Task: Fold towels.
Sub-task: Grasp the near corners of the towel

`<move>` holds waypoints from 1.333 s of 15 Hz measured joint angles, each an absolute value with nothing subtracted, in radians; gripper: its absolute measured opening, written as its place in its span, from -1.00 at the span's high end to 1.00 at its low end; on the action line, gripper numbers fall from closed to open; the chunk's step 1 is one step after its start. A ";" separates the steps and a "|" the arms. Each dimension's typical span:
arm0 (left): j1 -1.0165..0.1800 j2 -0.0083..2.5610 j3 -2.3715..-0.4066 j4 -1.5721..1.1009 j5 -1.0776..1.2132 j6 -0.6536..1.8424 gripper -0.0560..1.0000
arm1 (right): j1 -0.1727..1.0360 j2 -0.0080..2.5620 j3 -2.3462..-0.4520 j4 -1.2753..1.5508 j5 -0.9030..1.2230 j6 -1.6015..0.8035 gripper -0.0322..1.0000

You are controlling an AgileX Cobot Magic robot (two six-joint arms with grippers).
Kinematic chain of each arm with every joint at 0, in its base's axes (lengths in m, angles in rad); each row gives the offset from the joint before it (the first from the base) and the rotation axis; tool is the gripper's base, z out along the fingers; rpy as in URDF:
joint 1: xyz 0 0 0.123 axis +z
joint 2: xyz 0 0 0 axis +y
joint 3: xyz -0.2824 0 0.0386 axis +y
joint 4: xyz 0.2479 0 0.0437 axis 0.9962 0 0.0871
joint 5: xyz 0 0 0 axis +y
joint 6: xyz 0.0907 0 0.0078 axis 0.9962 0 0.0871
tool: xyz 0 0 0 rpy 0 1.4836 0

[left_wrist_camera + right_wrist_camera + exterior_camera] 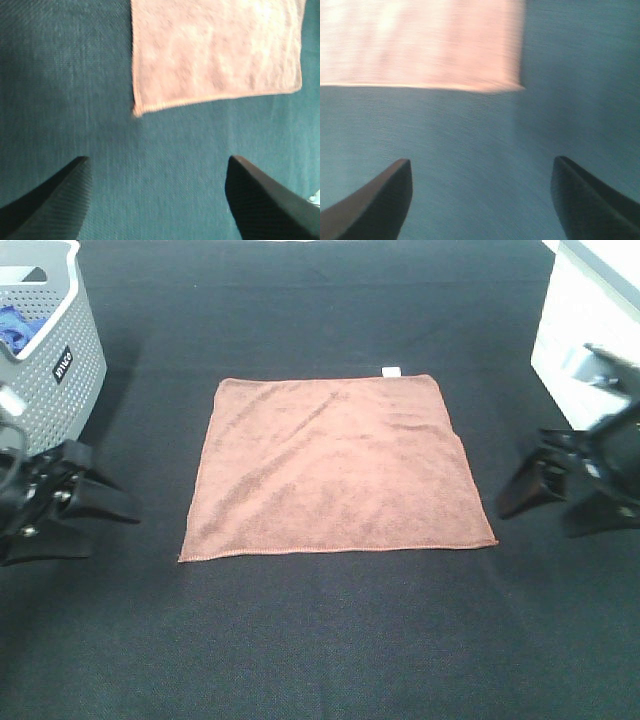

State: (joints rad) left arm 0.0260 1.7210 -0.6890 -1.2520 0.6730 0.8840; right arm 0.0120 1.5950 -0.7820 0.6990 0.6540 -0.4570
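A square reddish-brown towel lies flat and unfolded in the middle of the black table, with a small white tag at its far edge. My left gripper is open and empty, low on the left, apart from the towel's near left corner. My right gripper is open and empty on the right, apart from the towel's near right corner. The towel shows pale in the left wrist view beyond the open fingers, and blurred in the right wrist view.
A grey perforated basket stands at the back left with a blue cloth inside. A white box stands at the back right. The black table cover spreads all round the towel.
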 joint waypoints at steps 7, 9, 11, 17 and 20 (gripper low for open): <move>-0.046 1.920 -0.836 -1.274 0.658 0.898 -0.45 | -0.104 1.885 -0.934 0.933 0.728 -0.711 -0.47; -0.092 1.955 -0.877 -1.274 0.627 0.899 -0.45 | -0.105 1.933 -0.980 0.933 0.731 -0.712 -0.51; -0.128 1.987 -0.911 -1.276 0.584 0.899 -0.45 | -0.104 1.987 -1.037 0.916 0.737 -0.713 -0.54; -0.154 2.041 -0.948 -1.336 0.565 0.899 -0.44 | -0.048 2.051 -1.070 0.911 0.735 -0.717 -0.55; -0.213 2.096 -1.019 -1.368 0.590 0.900 -0.44 | 0.049 2.082 -1.115 0.925 0.722 -0.714 -0.50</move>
